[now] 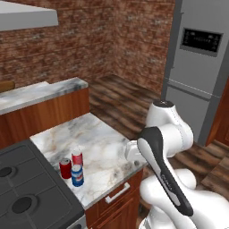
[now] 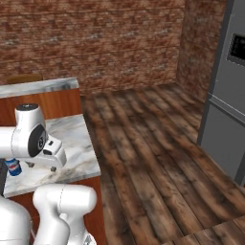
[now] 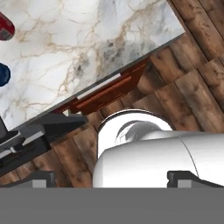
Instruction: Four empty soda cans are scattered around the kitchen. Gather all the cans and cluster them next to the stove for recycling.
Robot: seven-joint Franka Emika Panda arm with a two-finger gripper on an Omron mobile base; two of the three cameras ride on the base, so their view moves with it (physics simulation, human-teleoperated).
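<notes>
Three soda cans stand together on the marble counter [image 1: 103, 134], right beside the stove [image 1: 22, 192]: two red cans [image 1: 65, 168] [image 1: 77, 157] and a blue can [image 1: 77, 175]. In the right base view the blue can [image 2: 13, 167] peeks out behind the arm. My gripper [image 2: 41, 166] hangs open and empty over the counter's front right corner, well right of the cans. In the hand view its fingertips [image 3: 39, 177] stand wide apart, and a red can [image 3: 5, 26] and the blue can [image 3: 3, 74] are cut by the left edge.
A steel fridge [image 1: 197, 67] stands at the right across the wooden floor [image 2: 143, 143]. A second marble-topped counter [image 1: 40, 91] runs behind, under a range hood [image 1: 27, 18]. Below the counter edge is a drawer front with a white handle [image 3: 98, 85].
</notes>
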